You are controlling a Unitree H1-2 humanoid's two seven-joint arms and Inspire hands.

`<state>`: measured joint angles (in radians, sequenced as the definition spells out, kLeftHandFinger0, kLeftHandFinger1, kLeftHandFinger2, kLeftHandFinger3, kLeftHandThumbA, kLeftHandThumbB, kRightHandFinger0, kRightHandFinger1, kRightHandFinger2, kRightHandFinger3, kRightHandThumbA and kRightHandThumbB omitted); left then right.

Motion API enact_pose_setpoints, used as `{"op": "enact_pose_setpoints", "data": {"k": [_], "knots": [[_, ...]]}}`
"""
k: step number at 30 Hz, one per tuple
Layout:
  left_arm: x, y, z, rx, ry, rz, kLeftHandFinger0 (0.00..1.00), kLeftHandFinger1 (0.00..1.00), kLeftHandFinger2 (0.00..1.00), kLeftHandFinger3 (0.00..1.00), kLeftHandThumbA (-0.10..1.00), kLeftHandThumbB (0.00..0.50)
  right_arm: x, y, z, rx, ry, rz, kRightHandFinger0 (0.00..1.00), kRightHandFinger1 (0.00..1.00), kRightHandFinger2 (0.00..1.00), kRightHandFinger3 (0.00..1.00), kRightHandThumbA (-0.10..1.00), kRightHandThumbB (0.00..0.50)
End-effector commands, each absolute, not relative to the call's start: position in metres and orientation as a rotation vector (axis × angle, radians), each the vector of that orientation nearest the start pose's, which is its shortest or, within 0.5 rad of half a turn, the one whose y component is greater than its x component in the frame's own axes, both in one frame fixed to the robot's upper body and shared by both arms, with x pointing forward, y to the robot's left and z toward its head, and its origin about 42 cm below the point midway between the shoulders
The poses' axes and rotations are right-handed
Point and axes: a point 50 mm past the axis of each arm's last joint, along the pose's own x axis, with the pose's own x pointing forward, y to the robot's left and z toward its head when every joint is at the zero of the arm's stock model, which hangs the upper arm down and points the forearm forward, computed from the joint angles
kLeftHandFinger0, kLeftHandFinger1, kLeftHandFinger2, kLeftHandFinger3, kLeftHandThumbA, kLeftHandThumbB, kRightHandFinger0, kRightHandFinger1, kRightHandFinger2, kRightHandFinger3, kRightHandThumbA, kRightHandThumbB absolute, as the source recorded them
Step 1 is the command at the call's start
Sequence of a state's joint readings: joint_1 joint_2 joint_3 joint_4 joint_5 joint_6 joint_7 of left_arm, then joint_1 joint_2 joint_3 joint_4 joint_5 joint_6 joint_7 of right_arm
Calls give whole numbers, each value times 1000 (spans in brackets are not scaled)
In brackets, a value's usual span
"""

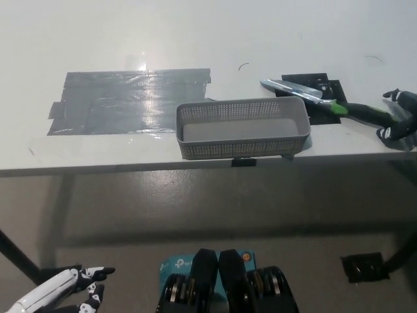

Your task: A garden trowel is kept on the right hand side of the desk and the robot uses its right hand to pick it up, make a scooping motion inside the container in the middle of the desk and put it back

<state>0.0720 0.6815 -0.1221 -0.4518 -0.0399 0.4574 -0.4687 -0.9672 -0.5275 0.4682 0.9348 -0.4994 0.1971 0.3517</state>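
Observation:
The garden trowel (306, 94) has a silver blade, a green collar and a black handle. It lies low over the desk's right side, blade pointing left, just behind the far right corner of the grey perforated container (242, 127). My black right hand (399, 119) is at the picture's right edge, open at the end of the handle. The blade tip is near the container's far rim, outside it. The container sits at the desk's front edge, in the middle, with nothing inside. My white left hand (65, 291) rests at the lower left, below the desk, fingers apart.
A black patch (319, 98) marks the desk under the trowel. A large grey tape patch (124, 101) covers the desk left of the container. The white desk (195, 39) ends in a front edge just below the container. A black floor plate (365, 267) lies at lower right.

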Motion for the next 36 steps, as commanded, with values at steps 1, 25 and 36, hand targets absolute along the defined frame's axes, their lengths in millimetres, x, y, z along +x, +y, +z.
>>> {"op": "enact_pose_setpoints", "data": {"k": [1, 25, 36], "knots": [[239, 329, 200, 609, 264, -593, 1000, 1000, 1000, 1000, 830, 267, 557, -334, 288, -1293, 315, 185, 1000, 1000, 1000, 1000, 663, 437], [242, 322, 205, 600, 239, -619, 1000, 1000, 1000, 1000, 1000, 253, 567, -312, 292, -1381, 276, 255, 1000, 1000, 1000, 1000, 548, 420], [242, 317, 203, 620, 244, -644, 1000, 1000, 1000, 1000, 1000, 246, 565, -295, 265, -1442, 327, 322, 1000, 1000, 1000, 1000, 531, 386]]}}
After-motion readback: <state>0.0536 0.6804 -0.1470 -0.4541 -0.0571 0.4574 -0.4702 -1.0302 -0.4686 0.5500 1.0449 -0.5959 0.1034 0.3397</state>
